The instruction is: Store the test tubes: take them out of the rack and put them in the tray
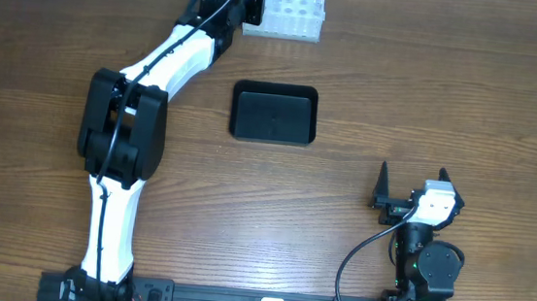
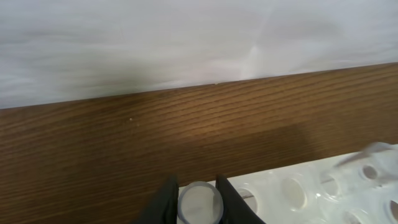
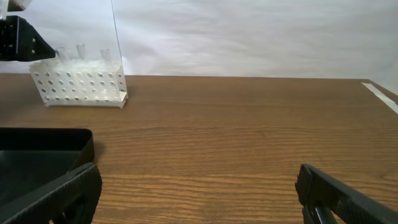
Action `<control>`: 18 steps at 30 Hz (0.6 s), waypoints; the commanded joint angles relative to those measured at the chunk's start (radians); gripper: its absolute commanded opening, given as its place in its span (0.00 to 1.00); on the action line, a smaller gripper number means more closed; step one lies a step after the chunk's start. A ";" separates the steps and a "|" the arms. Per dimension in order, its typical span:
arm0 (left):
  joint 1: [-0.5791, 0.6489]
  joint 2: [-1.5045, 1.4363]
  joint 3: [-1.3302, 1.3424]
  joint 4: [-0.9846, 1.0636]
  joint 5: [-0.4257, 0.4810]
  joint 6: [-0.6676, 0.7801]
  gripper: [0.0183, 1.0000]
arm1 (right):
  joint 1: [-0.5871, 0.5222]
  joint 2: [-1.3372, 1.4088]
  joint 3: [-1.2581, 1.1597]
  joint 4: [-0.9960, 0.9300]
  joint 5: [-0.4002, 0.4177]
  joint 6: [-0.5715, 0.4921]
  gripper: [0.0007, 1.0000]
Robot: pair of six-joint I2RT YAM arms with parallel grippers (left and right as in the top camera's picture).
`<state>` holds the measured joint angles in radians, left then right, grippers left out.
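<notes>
Test tubes (image 3: 79, 51), three tops as far as I can count, stand in one white rack (image 1: 285, 17) at twelve o'clock from the single black tray (image 1: 274, 112) on the worktop (image 1: 468, 100). Left gripper (image 2: 197, 186), arm stretched long, pinches one racked tube (image 2: 199, 205). Right gripper (image 1: 411, 187), at four o'clock, sits folded near its base, spread wide.

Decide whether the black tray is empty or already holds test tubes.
Empty, as far as shows: the tray has a bare black floor in the top view, while test tubes stand in the rack.
</notes>
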<state>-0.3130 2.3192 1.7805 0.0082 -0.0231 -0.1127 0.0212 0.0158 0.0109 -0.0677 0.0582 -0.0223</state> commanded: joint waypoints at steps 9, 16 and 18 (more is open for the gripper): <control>-0.002 0.019 0.034 0.008 -0.005 0.001 0.09 | 0.005 -0.011 -0.006 -0.003 -0.005 0.007 0.99; -0.002 0.010 0.034 0.010 -0.005 0.005 0.07 | 0.005 -0.011 -0.006 -0.003 -0.005 0.006 0.99; -0.003 -0.003 0.034 0.011 -0.005 0.013 0.07 | 0.005 -0.011 -0.006 -0.003 -0.005 0.007 0.99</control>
<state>-0.3130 2.3192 1.7805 0.0120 -0.0261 -0.1123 0.0212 0.0158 0.0109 -0.0673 0.0582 -0.0227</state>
